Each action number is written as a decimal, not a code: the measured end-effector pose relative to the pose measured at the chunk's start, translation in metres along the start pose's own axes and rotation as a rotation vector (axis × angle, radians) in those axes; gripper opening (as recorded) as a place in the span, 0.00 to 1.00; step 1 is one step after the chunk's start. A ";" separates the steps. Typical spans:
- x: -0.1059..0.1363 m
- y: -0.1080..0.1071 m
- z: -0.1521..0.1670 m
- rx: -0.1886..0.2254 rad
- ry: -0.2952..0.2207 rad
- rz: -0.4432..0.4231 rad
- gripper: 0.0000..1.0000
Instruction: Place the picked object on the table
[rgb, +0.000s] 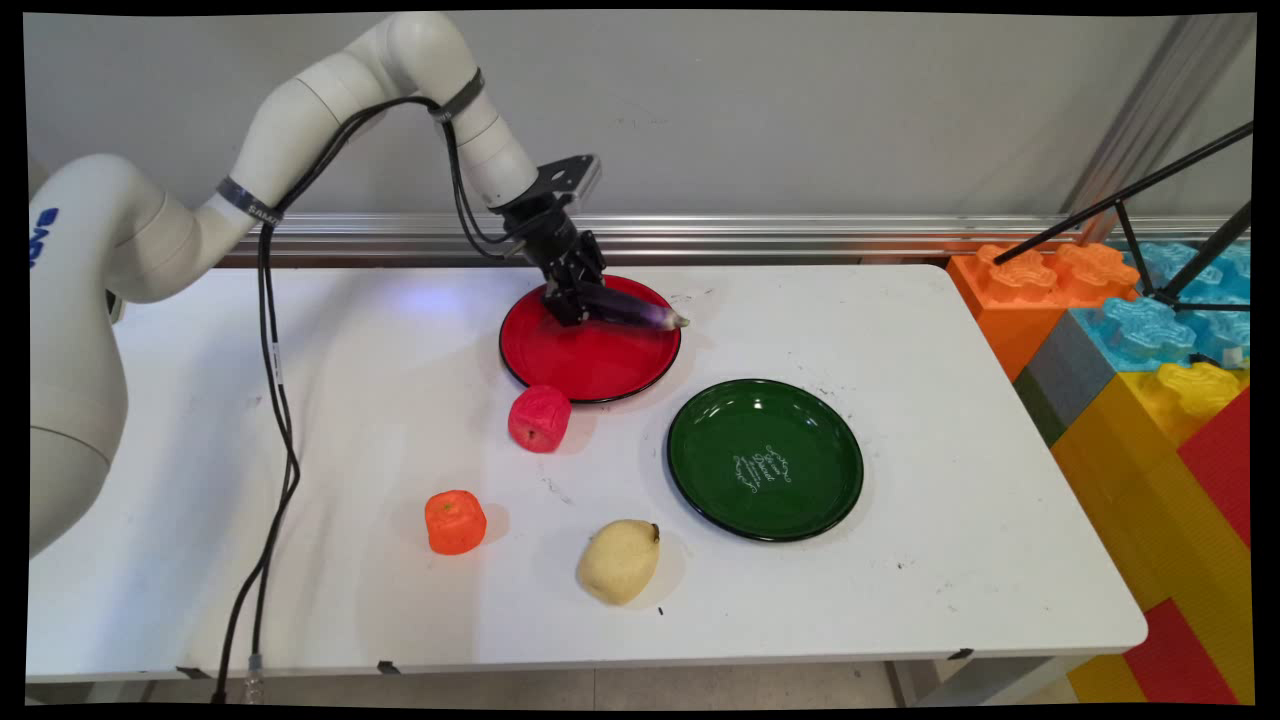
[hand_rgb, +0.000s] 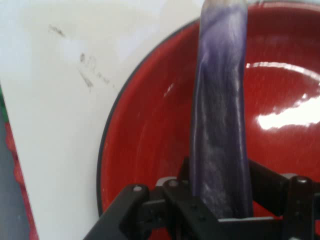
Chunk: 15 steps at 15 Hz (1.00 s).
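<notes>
hand (rgb: 572, 303) grips a purple eggplant (rgb: 635, 309) at one end, over the far part of the red plate (rgb: 590, 365); whether the eggplant touches the plate cannot be told. green plate (rgb: 765, 458) sits just right of the red one on the worktop (rgb: 950, 420). red fruit (rgb: 539, 419), orange fruit (rgb: 455, 521) and pale pear (rgb: 619, 561) lie nearer the front.

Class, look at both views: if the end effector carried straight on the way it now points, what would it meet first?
Most likely the red plate. The end effector angles down over it, shut on a purple eggplant, which would probably touch the plate first; depth is uncertain.
</notes>
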 end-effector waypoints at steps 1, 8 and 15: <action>0.002 0.001 -0.002 -0.001 0.004 -0.005 0.00; 0.030 0.018 -0.022 -0.029 0.041 -0.057 0.00; 0.048 0.054 -0.042 -0.082 0.044 -0.120 0.00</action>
